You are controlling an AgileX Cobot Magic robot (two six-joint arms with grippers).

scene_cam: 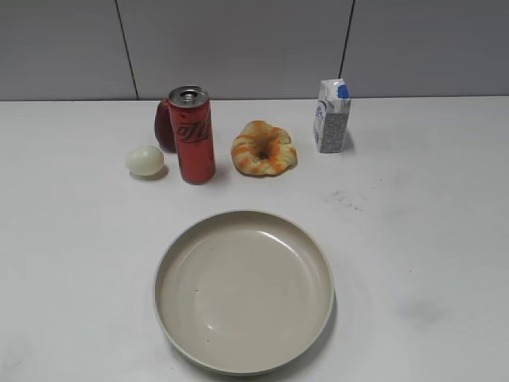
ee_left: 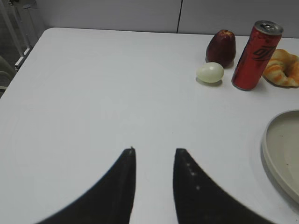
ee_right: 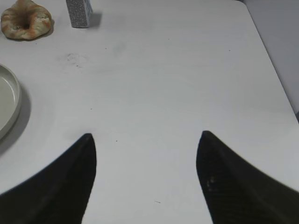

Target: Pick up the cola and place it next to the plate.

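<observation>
Cola (scene_cam: 193, 135) stood upright at back left of the white table (scene_cam: 421, 239), well apart from both grippers. Dark red fruit (scene_cam: 164, 126) sat just behind it, pale egg (scene_cam: 145, 161) just to its left, glazed pastry (scene_cam: 263, 148) to its right, small milk carton (scene_cam: 332, 116) further right. Beige plate (scene_cam: 242, 362) lay in front, apart from the can. Left gripper (ee_left: 154, 151) was narrowly parted, holding nothing, cola far ahead to its right. Right gripper (ee_right: 145, 136) was spread wide, empty.
</observation>
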